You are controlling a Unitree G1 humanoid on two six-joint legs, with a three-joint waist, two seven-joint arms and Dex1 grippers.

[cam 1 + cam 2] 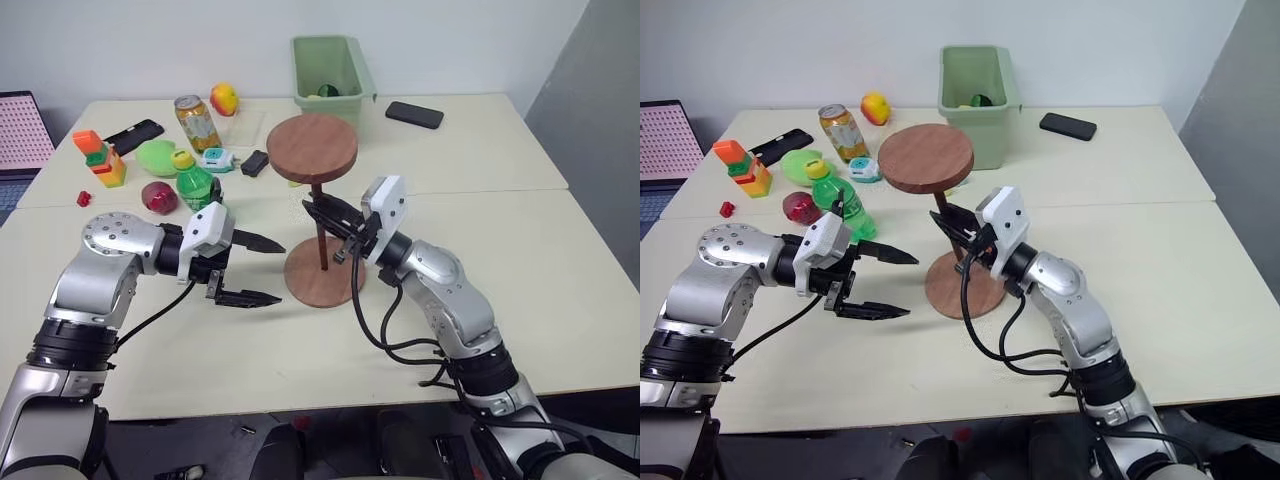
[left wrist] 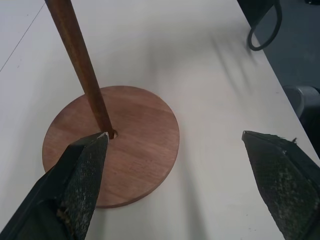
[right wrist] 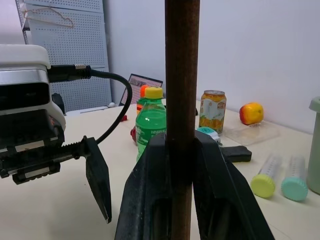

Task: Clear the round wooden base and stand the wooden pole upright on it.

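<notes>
Even, diffuse indoor light from overhead; the pale cream tabletop (image 1: 560, 270) is bright without glare. Shadows are soft: a faint one lies on the table beside the flat round reddish-brown wooden base (image 2: 130, 150), and broad pale streaks cross the table beyond it. In the right wrist view the thin dark-brown wooden rod (image 3: 182, 75) is slightly soft, while the green plastic bottle with yellow cap (image 3: 150, 117) stays fairly sharp. Head views are crisp, with mild bending at the edges.

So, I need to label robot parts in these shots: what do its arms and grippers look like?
Both arms are silver-grey metal segments with black joints. Each wrist carries a white boxy housing, and loose black cables loop beside the forearms. The left gripper and right gripper each have two black, tapering, pointed fingers.
</notes>
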